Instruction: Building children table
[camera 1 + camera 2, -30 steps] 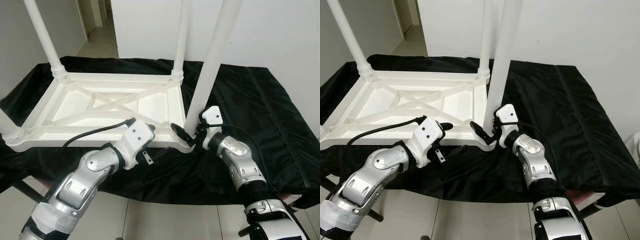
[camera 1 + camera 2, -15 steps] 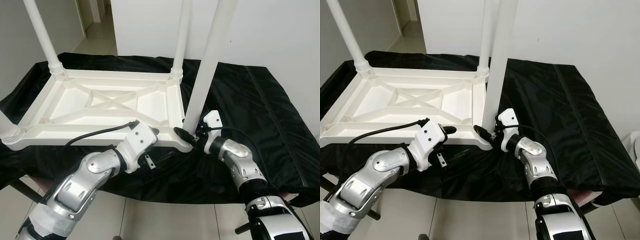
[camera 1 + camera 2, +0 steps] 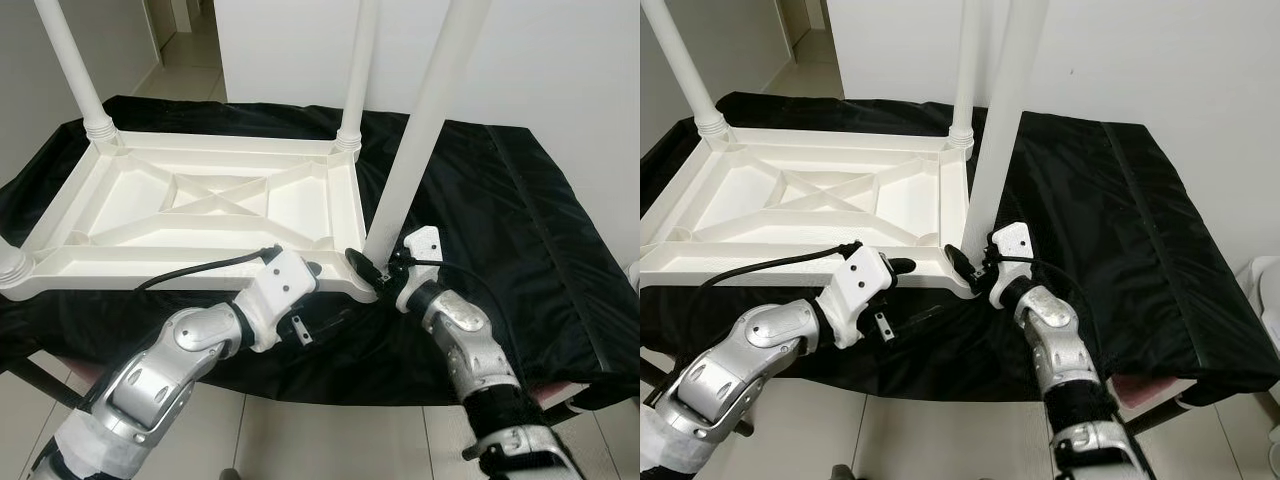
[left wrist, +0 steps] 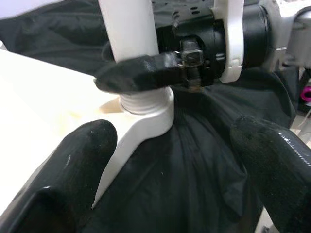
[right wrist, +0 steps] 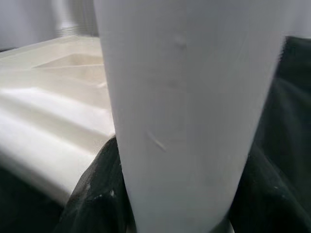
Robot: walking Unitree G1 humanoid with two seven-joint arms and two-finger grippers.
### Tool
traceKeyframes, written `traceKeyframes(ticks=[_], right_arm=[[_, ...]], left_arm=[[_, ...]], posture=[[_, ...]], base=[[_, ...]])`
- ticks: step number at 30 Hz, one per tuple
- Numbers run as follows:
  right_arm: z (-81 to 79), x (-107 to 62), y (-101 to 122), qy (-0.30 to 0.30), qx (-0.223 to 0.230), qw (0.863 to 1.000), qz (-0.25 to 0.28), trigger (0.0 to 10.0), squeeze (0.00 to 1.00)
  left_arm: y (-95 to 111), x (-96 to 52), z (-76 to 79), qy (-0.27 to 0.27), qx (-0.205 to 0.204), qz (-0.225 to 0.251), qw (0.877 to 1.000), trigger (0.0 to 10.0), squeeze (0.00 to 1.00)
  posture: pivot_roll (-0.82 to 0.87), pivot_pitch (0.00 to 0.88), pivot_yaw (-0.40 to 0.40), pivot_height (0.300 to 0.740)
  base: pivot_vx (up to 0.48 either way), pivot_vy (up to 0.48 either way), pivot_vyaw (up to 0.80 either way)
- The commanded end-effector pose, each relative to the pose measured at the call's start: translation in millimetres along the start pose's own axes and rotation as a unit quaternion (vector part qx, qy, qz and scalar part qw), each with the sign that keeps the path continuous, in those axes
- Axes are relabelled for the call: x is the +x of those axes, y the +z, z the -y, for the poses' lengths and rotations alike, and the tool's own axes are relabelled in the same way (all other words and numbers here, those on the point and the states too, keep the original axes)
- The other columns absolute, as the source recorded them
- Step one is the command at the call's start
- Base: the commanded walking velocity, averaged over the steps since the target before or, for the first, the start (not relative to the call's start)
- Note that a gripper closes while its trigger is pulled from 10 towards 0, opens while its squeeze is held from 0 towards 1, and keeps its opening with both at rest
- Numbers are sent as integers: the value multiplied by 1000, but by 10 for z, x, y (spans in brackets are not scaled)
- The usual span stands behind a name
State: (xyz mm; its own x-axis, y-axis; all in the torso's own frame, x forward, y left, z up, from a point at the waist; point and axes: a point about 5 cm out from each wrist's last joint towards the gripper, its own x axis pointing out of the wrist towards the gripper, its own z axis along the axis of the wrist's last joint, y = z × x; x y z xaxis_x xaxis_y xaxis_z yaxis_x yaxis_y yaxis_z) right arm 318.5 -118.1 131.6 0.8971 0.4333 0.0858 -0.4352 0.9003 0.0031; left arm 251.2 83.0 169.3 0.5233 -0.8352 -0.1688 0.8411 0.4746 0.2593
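Lying upside down on a black cloth (image 3: 520, 200), the white plastic tabletop (image 3: 200, 200) shows its ribbed underside in the left eye view, with legs already standing in the two far corner sockets and a third at the near left corner (image 3: 10, 265). At the near right corner the fourth leg (image 3: 420, 130) rises out of its socket, leaning a little. The right gripper (image 3: 372, 268) is clenched around that leg just above the threaded base, one black finger crossing its front. The left gripper (image 3: 312, 268) rests by the tabletop's near rim, beside that corner.

From the right eye view the same layout holds: the right gripper (image 3: 975, 262) grips the leg low down, and the left gripper (image 3: 898, 266) hovers just left of it, holding nothing.

Looking along the left wrist, its two fingers (image 4: 73, 165) stand wide apart – released – with the corner socket (image 4: 146, 104) and the right gripper's finger pressed on the leg between them.

Along the right wrist, the leg (image 5: 184, 111) sits very close, smooth and slightly scuffed, with the tabletop behind.

The leg looks light, stiff and rather slippery – a hollow plastic tube, I would judge. Taking it low, near the thread, gives the surest turn without levering the socket; the tabletop is rigid but light, so it may slide on the cloth unless steadied.
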Motion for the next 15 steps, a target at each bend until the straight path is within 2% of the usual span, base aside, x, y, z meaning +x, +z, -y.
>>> traceKeyframes(ticks=[1,3,5,6,7,10,15], right_arm=[[38,-54,-146,-66,15,997,-47,10000,0],[33,-59,-151,-85,16,995,-49,10000,0],[-63,-77,-161,-149,24,987,-46,10000,0],[-63,-77,-161,-149,24,987,-46,10000,0],[-265,-69,-133,-161,43,985,-35,10000,0],[-414,-54,-66,-142,52,988,-20,10000,0],[-382,-33,-2,-138,50,989,-12,10000,0]], left_arm=[[3,5,106,-71,-2,-2,997,10000,0],[3,8,108,-71,-2,-2,997,10000,0],[-2,24,122,-73,-4,-2,997,10000,0],[-2,24,122,-73,-4,-2,997,10000,0],[15,35,133,-75,-2,0,997,10000,0],[23,31,136,-76,-3,1,997,10000,0],[4,40,131,-80,0,-3,997,10000,0]], posture=[[-94,110,-13,740],[-94,110,-13,740],[-97,105,-13,740],[-97,105,-13,740],[-90,111,-12,740],[-96,94,-7,740],[-97,91,-8,740]], base=[[0,0,0],[0,0,0],[0,0,0],[0,0,0],[0,0,0],[0,0,0],[0,0,0]])
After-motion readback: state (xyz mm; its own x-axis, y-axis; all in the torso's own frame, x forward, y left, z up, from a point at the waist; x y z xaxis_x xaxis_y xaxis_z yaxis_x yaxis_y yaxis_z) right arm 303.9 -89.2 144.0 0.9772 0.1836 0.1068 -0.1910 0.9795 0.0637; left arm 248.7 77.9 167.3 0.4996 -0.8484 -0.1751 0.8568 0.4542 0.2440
